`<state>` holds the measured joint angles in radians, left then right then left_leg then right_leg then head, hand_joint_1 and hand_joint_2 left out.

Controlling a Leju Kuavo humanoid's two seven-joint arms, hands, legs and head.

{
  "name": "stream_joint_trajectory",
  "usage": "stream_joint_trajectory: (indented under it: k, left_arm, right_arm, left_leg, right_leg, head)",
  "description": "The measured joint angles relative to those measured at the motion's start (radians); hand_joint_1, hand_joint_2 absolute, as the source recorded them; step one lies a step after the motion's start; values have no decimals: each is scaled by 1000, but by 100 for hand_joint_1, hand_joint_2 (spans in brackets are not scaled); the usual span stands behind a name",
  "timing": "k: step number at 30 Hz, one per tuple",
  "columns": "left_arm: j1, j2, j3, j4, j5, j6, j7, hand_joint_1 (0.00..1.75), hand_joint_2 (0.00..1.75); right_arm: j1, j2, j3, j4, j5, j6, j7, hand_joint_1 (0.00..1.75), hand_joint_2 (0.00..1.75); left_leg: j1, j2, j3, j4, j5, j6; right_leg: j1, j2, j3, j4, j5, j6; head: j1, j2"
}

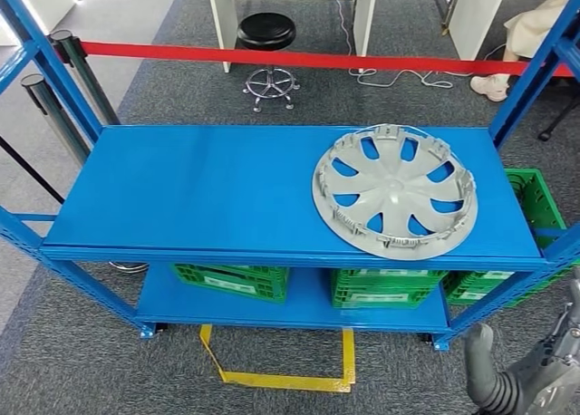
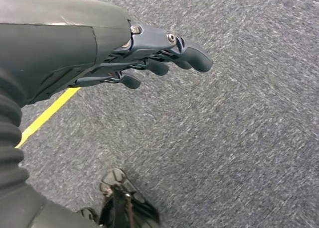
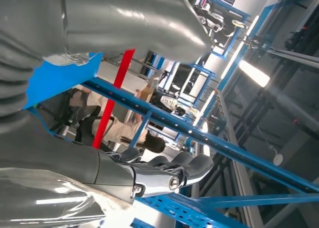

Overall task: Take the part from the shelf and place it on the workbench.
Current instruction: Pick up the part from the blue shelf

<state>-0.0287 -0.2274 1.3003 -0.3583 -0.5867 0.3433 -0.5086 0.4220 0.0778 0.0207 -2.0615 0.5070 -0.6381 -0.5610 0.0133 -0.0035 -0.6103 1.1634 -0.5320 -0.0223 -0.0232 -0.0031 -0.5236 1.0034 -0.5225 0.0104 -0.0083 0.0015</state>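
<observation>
Hubcap [image 1: 394, 190] lies flat on the right end of the shelf [image 1: 205, 193], ahead of the right hand [image 1: 526, 374], which is low at its near right corner, fingers [image 3: 169, 171] straight, holding nothing. Left hand [image 2: 150, 54] hangs over carpet, fingers extended, farther off.

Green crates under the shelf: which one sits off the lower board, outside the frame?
The green crate at far right, beyond the blue upright; the left and middle ones sit on the lower board.
</observation>
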Motion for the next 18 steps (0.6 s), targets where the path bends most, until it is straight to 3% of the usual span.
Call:
stream_joint_trajectory:
  k: [1, 3, 7, 9, 11, 12, 13, 14, 16, 18]
  left_arm:
    - [-1, 0, 2, 0, 1, 6, 2, 0, 0]
    - [-4, -1, 4, 0, 1, 14, 5, 0, 0]
    - [-2, -1, 8, 0, -6, 7, 7, 0, 0]
    - [-3, 0, 8, 0, -20, -3, 4, 0, 0]
    - [-4, 0, 8, 1, -33, -2, 3, 0, 0]
    - [-4, 0, 8, 2, -37, 0, 4, 0, 0]
    - [-4, 0, 8, 2, -40, 3, 4, 0, 0]
    - [-4, 0, 8, 3, -42, 4, 5, 0, 0]
    - [-4, 1, 8, 4, -43, 5, 6, 0, 0]
    - [-4, 1, 8, 6, -44, 5, 8, 0, 0]
  right_arm:
    - [0, 0, 0, 0, 0, 0, -1, 0, 0]
    - [-1, 0, 0, 0, 1, -1, -2, 0, 0]
    - [-2, 0, 0, -1, 0, -2, -4, 0, 0]
    - [-2, 0, 0, -3, -3, -2, -5, 0, 0]
    - [-2, 0, 1, -3, -4, -2, -6, 0, 0]
    - [-1, 0, 1, -3, -4, -2, -6, 0, 0]
    - [-1, 0, 1, -3, -4, -2, -6, 0, 0]
    - [-1, 0, 1, -3, -4, -1, -6, 0, 0]
    - [-2, 0, 1, -3, -4, -1, -6, 0, 0]
    - [-3, 0, 1, -3, -4, -1, -6, 0, 0]
  left_leg:
    - [-1, 0, 30, -66, 27, 2]
    - [-4, 0, 59, -135, 41, 9]
    - [-3, 0, 59, -149, 41, 34]
    - [-2, 1, 59, -154, 44, 45]
    - [-5, 1, 58, -153, 43, 51]
    - [-7, 1, 59, -153, 42, 52]
    - [-9, 1, 61, -153, 41, 53]
    - [-10, 0, 63, -153, 40, 53]
    - [-13, -1, 69, -152, 37, 50]
    - [-16, -1, 68, -150, 33, 42]
  right_leg:
    - [1, 1, 1, 1, -3, 4]
    - [4, 1, -1, 3, -6, 16]
    - [3, 2, -10, 15, -18, 36]
    - [3, 2, -55, 106, -70, 40]
    - [4, 2, -126, 246, -124, 41]
    - [4, 2, -149, 287, -129, 40]
    - [4, 2, -154, 290, -114, 39]
    - [4, 2, -139, 252, -82, 35]
    - [7, 1, -74, 110, -12, 25]
    - [11, 2, -28, 20, 10, 16]
  head:
    - [-1, 0]
    - [-1, 0]
    - [3, 0]
    - [8, 0]
    - [12, 0]
    - [12, 0]
    - [12, 0]
    - [12, 0]
    - [12, 0]
    - [11, 0]
